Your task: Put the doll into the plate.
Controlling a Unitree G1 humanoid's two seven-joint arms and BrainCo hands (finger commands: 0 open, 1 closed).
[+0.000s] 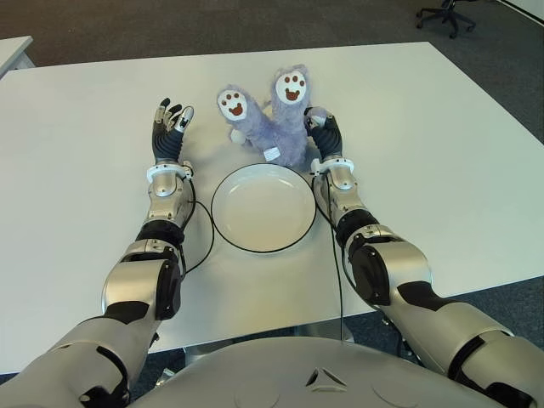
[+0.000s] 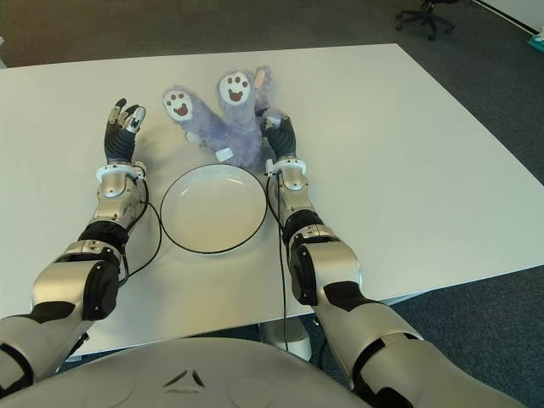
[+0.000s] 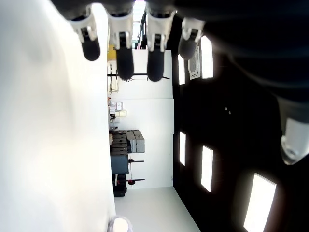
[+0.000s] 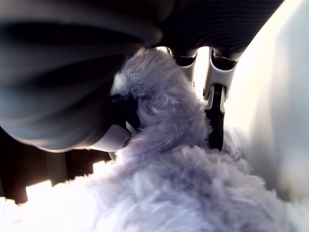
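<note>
A purple plush doll (image 1: 285, 127) lies on the white table (image 1: 442, 153) just beyond the empty white plate (image 1: 263, 208), its two paw-print feet pointing up. My right hand (image 1: 323, 132) is pressed against the doll's right side. In the right wrist view its thumb and fingers (image 4: 216, 116) close around the fur (image 4: 183, 193). My left hand (image 1: 172, 123) is raised to the left of the doll, apart from it. Its fingers (image 3: 124, 58) are spread and hold nothing.
Thin black cables (image 1: 202, 242) run along both forearms beside the plate's rim. A black office chair (image 1: 446, 13) stands on the dark floor past the table's far right corner. The corner of another table (image 1: 13, 51) shows at the far left.
</note>
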